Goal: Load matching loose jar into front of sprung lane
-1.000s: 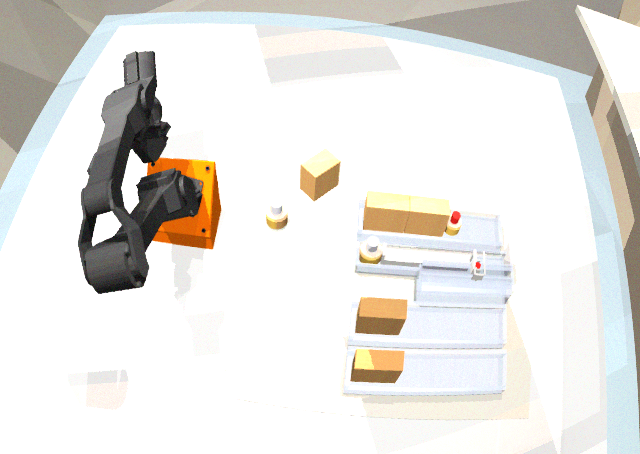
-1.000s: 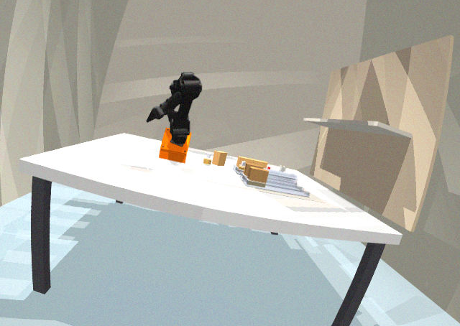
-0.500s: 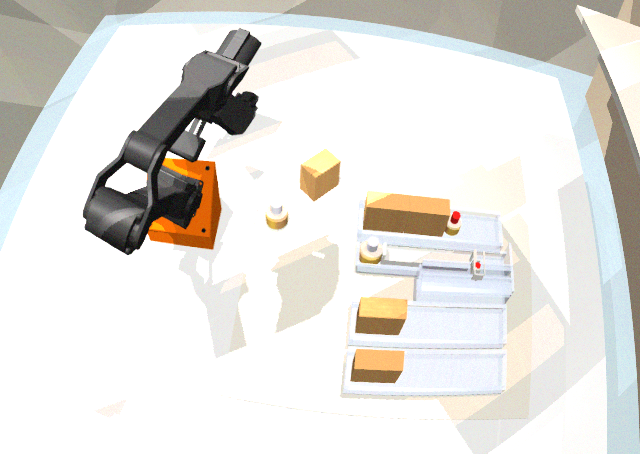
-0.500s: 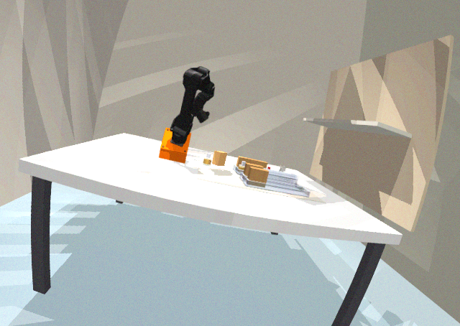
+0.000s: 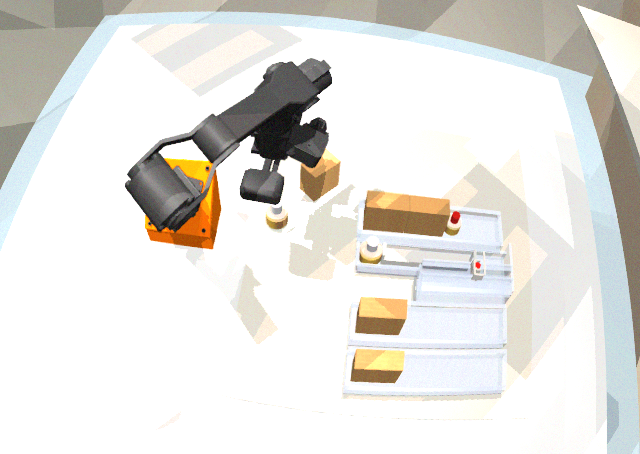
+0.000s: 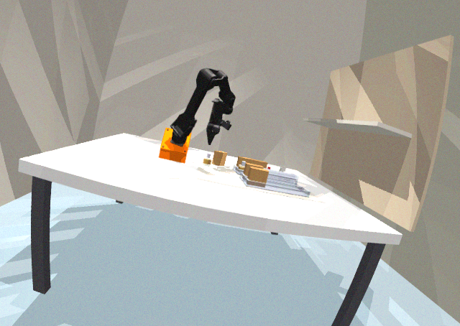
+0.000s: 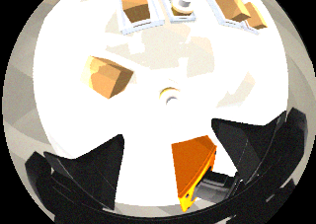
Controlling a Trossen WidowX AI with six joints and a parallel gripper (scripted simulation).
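The loose jar (image 5: 277, 218) (image 6: 207, 161) (image 7: 170, 94), amber with a pale cap, stands upright on the table. A matching jar (image 5: 371, 253) (image 7: 182, 7) stands at the front end of the sprung lane (image 5: 395, 271) (image 7: 184, 20), by the low front stop. The pusher plate behind it cannot be made out clearly; a small white piece with a red dot (image 5: 478, 266) sits far back along the lane. My gripper (image 6: 210, 143) (image 7: 168, 131) is open and empty, pointing down, high above the table near the loose jar. In the top view the arm hides part of it.
A loose brown box (image 5: 320, 176) (image 6: 220, 158) (image 7: 108, 79) stands beside the loose jar. The neighbouring lane holds brown boxes (image 5: 406, 213) and a red-capped jar (image 5: 453, 225). Two other lanes each hold a brown box (image 5: 381, 317) (image 5: 377, 366). The orange base (image 5: 180, 237) (image 6: 172, 154) (image 7: 192, 157) is close.
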